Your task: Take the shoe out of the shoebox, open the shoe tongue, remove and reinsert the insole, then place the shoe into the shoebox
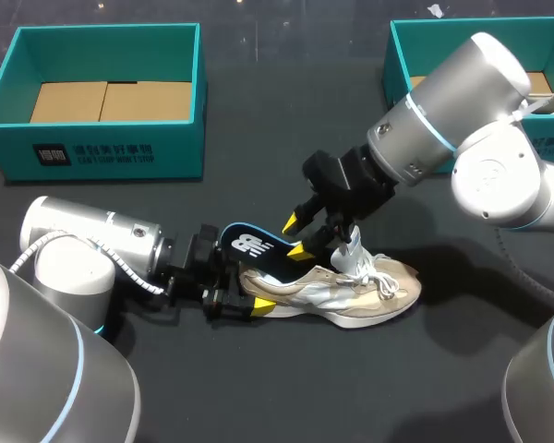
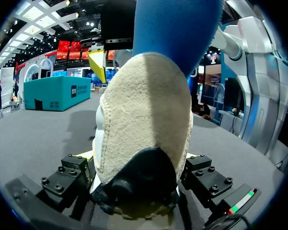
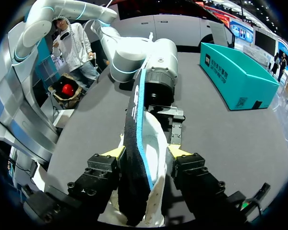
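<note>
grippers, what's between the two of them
The insole, half out of the shoe, spans the gap: the right gripper straddles its raised part, not yet gripping, the left gripper clamps the heel. Clearest in the head view.

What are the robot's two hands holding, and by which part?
The left hand grips the sneaker by its heel. The right hand holds nothing yet; its fingers stand either side of the blue insole partway along, where it sticks up out of the sneaker.

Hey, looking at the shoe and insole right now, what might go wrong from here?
The insole, not yet pinched by the right hand, sticks out past the shoe heel; it may buckle or snag on the collar. The left hand clamps only that heel, so a push might swing the toe sideways.
</note>
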